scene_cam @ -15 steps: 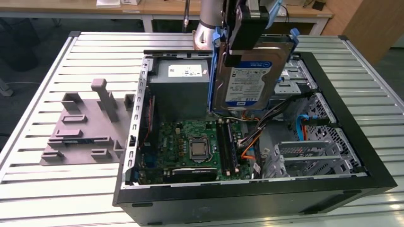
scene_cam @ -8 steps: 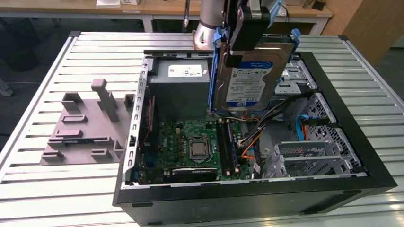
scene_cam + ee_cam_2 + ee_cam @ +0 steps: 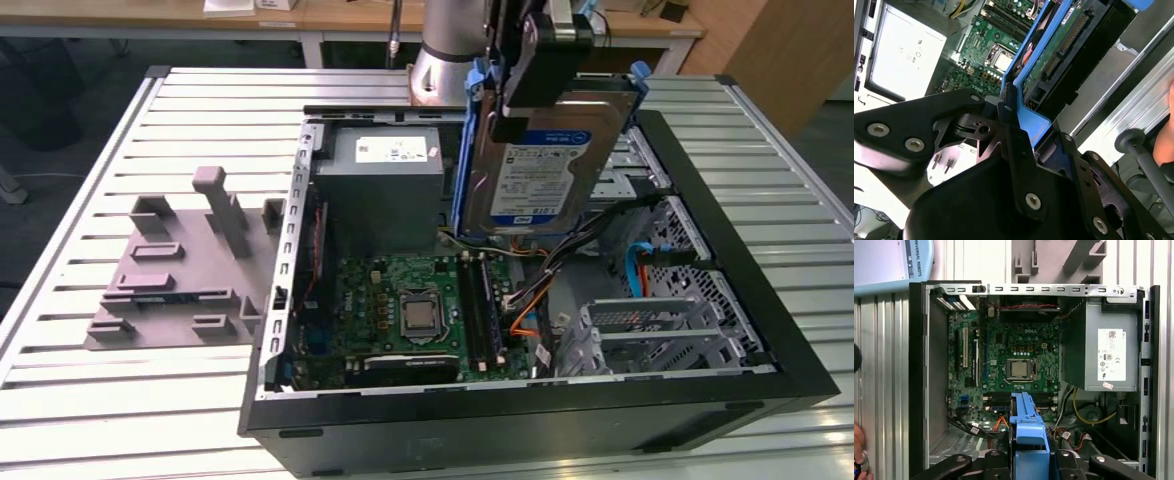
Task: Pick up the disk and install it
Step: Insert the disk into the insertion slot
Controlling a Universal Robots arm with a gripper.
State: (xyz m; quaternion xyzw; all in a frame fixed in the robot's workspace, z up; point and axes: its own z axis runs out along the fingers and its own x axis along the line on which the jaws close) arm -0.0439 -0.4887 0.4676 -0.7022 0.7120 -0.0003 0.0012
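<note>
Slatted pale metal is seen across the tabletop (image 3: pixel 160 400), on which an open black computer case (image 3: pixel 534 425) is laid on its side, and wooden furniture is visible behind it. Over the far part of the case, the disk (image 3: pixel 554 165) is held upright in the air, its white-and-blue label turned toward the exterior view and its blue carrier seen along both edges. The tool (image 3: pixel 523 110) is closed on the disk from above, with its fingers clamped against the carrier; the same grip is shown in the second wrist view, where the tool (image 3: pixel 1021 125) is pressed around the blue frame and the disk's (image 3: pixel 1064 45) green circuit side and connector are exposed. Below, inside the case, a green motherboard (image 3: pixel 414 310) is seen, and a grey power supply box (image 3: pixel 380 190) is mounted beside it. A grey moulded fixture (image 3: pixel 187 270) is placed on the tabletop at the exterior view's left, apart from the case.
</note>
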